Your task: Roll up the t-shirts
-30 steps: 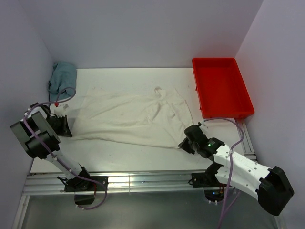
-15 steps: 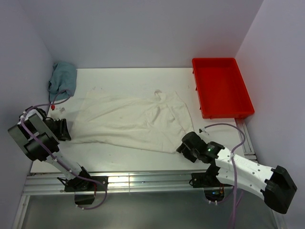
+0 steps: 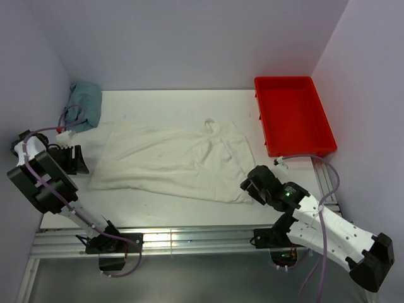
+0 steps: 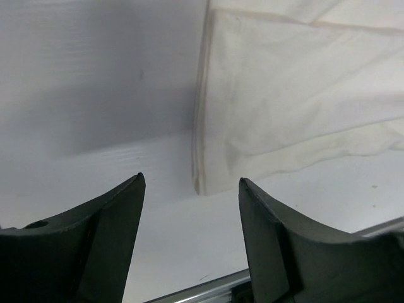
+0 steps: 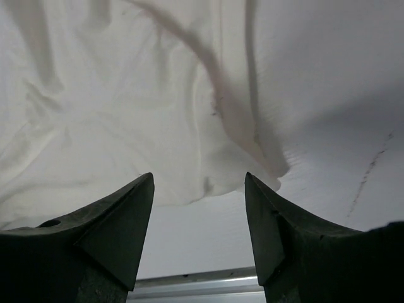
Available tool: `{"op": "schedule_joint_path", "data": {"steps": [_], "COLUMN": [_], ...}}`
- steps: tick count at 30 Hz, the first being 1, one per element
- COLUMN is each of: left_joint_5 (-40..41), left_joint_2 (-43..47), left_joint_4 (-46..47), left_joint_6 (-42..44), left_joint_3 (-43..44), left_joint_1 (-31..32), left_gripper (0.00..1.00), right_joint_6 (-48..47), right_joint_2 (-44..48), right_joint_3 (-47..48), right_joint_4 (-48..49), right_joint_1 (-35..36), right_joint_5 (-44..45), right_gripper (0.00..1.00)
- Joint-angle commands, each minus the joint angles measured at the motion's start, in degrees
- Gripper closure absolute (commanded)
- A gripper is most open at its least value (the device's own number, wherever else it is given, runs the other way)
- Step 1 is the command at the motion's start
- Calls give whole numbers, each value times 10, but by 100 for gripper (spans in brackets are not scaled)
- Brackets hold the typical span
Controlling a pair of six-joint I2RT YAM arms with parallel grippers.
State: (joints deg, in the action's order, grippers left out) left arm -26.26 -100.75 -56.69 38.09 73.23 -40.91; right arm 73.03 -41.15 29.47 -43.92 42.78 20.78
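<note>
A cream-white t-shirt [image 3: 170, 161] lies spread flat and wrinkled across the middle of the white table [image 3: 170, 211]. My left gripper [image 3: 80, 160] sits just off its left edge, open, nothing between the fingers; the left wrist view shows the shirt's corner [image 4: 208, 180] a little beyond the fingertips [image 4: 136, 186]. My right gripper [image 3: 248, 187] is at the shirt's near right corner, open and empty; in the right wrist view the shirt's hem [image 5: 189, 183] lies just past the gap, apart from the fingers [image 5: 255, 189].
A red bin [image 3: 292, 115] stands at the back right, empty. A crumpled blue-green cloth [image 3: 82, 105] lies in the back left corner. A metal rail [image 3: 189, 237] runs along the table's near edge. Walls close in on both sides.
Both grippers have opened and let go of the shirt's near corners. The shirt has settled flat. The left gripper drew back to the left; the right moved slightly away from the corner.
</note>
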Motion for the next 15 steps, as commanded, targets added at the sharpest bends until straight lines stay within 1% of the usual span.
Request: {"op": "schedule_joint_path", "data": {"steps": [1,2,4,6,7,10,13,15], "left_joint_5": [-39,-32,-8,0,5,12,17,21], "left_joint_2": [27,34,51,59,60,57,53,53], "left_joint_4": [-41,-32,2,19,35,51,59,71], "left_joint_6": [37,35,26,15,9,-8,-9,-11], "left_joint_3": [3,-7,-41,-63,-68,-80,-91,-101], "left_joint_1": [13,17,35,50,55,62,66,72], "left_gripper": [33,33,32,32,32,34,35,36], "right_joint_6": [-61,-89,-116,-122,-126,-126,-122,-120], "right_joint_2": [-36,-47,-53,-64,-69,-73,-58,-51], "right_joint_3": [12,6,-8,-15,-19,-33,-56,-64], "right_joint_4": [23,43,70,100,104,120,150,150], "right_joint_1": [-43,-72,-92,-104,-104,-104,-104,-104], "right_joint_5": [19,2,-14,-33,-35,-49,-71,-73], "right_gripper": [34,35,37,40,43,46,46,48]}}
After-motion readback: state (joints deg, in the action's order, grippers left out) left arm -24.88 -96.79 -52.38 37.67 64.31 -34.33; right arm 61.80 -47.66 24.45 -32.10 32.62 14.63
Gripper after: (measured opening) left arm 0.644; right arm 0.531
